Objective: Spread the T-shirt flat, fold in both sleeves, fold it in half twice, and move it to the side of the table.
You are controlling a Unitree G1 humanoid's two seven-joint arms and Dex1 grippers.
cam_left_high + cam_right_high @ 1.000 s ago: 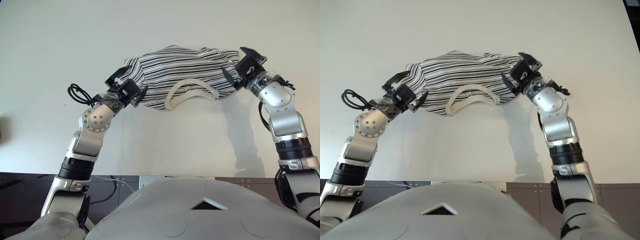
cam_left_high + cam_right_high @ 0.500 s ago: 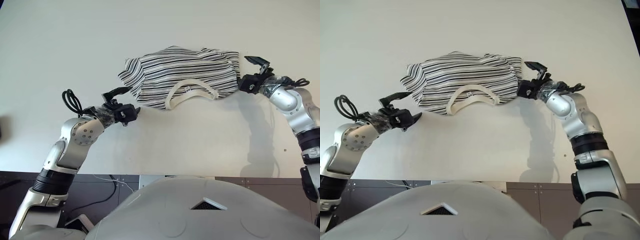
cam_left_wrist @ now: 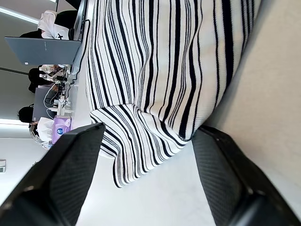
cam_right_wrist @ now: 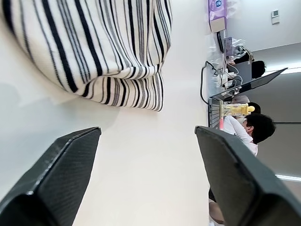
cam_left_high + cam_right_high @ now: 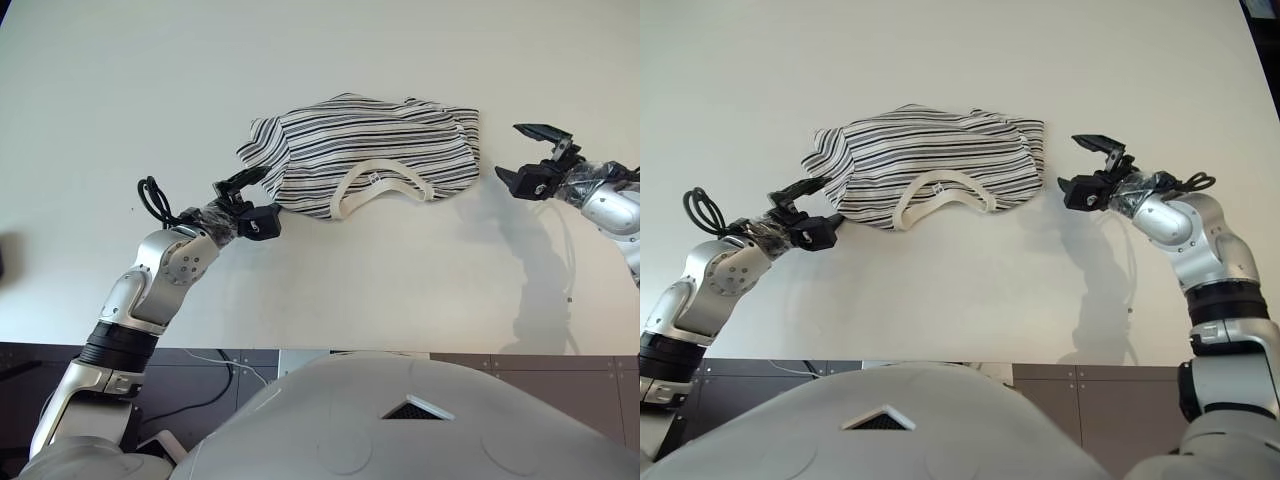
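My left gripper (image 5: 260,198): fingers spread and holding nothing, low on the table (image 5: 300,60) in the left-centre of the head view, just beside the shirt's lower-left edge. I cannot tell whether the upper finger touches the cloth.
My right gripper (image 5: 508,150): fingers spread and empty, at the right edge of the frame, apart from the shirt's right end with bare table between.
T-shirt (image 5: 370,150): lies in the upper centre of the frame, between my two grippers, as a bunched striped heap, not flat.
Long axis: runs left to right across the frame, one end toward each gripper.
Facing: the cream neckline (image 5: 385,185) curves along the lower edge, toward me.
Sleeves: tucked into the bunching, so I cannot pick them out.
Step in hand: I judge this to be spreading the shirt flat. No fold is made.
Next move: each gripper needs to close on the cloth edge nearest it, then draw the ends apart along that axis.
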